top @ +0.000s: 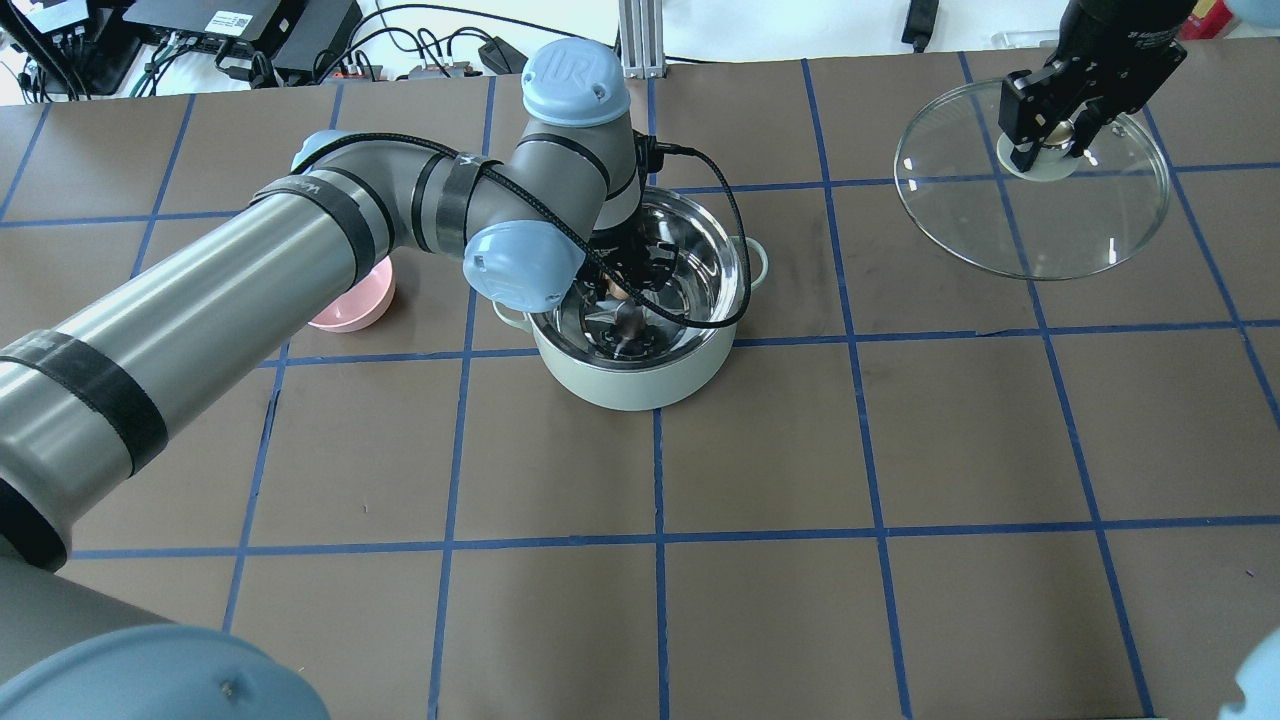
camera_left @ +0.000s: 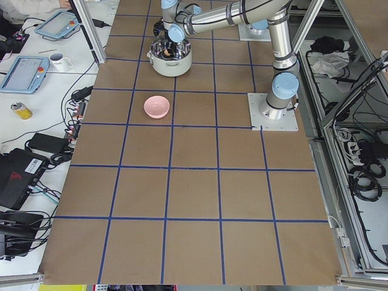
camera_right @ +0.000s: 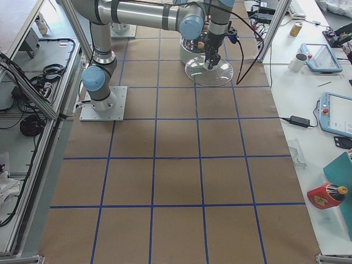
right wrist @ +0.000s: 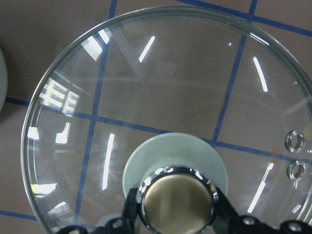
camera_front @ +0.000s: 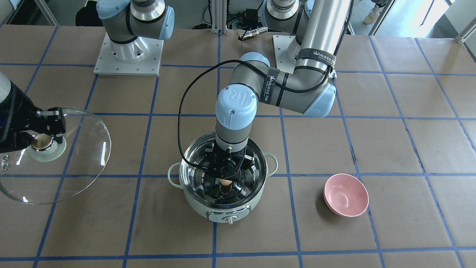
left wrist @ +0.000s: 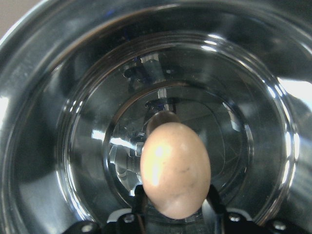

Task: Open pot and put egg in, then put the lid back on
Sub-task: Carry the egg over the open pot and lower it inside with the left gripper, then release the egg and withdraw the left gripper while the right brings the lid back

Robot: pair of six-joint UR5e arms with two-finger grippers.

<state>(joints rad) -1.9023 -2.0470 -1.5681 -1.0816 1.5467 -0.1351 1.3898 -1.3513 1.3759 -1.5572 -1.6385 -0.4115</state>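
Since the egg (left wrist: pixel 175 168) is light, smooth and thin-shelled, I'd say it needs barely any squeeze. Grip it harder and it probably cracks or squirts out sideways. Right now the left fingers (left wrist: pixel 213 205) are closed on its lower sides, one each side of the belly, and that looks like the sensible spot to me. It hangs inside the pot (camera_front: pixel 200 209), down near the shiny steel bottom. I can't tell if it's actually touching the floor, because the reflections make that tricky. My guess is the steel is hard and a bit dished, so a dropped egg would roll or chip.

The lid (right wrist: pixel 161 87) is the opposite kind of thing: big, stiff glass, likely heavy-ish and slick. The ball knob (right wrist: pixel 177 204) is really the only handle. The right fingers (right wrist: pixel 127 213) are clamped around that knob, holding the lid off to the robot's right, well apart from the pot.

The worktop (camera_front: pixel 390 238) is flat brown sheet with a blue tape grid. A pink bowl (camera_front: pixel 346 194) sits near the pot on the robot's left. The side views show desks with tablets and cables beside it.
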